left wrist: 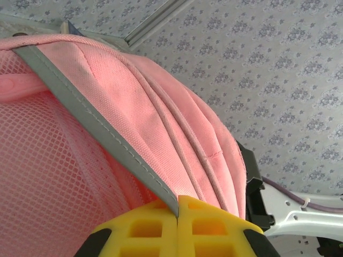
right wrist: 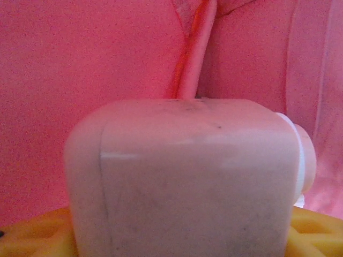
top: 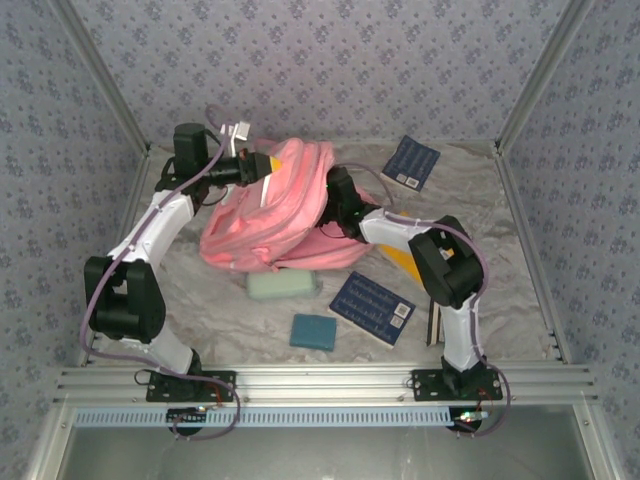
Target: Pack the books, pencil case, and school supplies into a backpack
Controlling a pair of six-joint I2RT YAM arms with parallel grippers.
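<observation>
The pink backpack [top: 270, 215] lies at the middle back of the table. My left gripper [top: 268, 168] is shut on its grey trim [left wrist: 107, 134] at the top edge, seen close in the left wrist view [left wrist: 177, 211]. My right arm [top: 400, 230] reaches into the backpack's right side. In the right wrist view, a pale pink boxy piece [right wrist: 187, 176] sits between the yellow fingers [right wrist: 32, 235] against the pink lining [right wrist: 80, 64]; its contact with the pads is hidden. The mint pencil case [top: 284, 285] lies in front of the backpack.
A teal block [top: 313, 331] lies near the front. One navy book [top: 372, 307] is right of it, another [top: 411, 163] at the back right. A yellow book [top: 405, 262] shows under the right arm, and a thin dark slab [top: 433, 322] beside it.
</observation>
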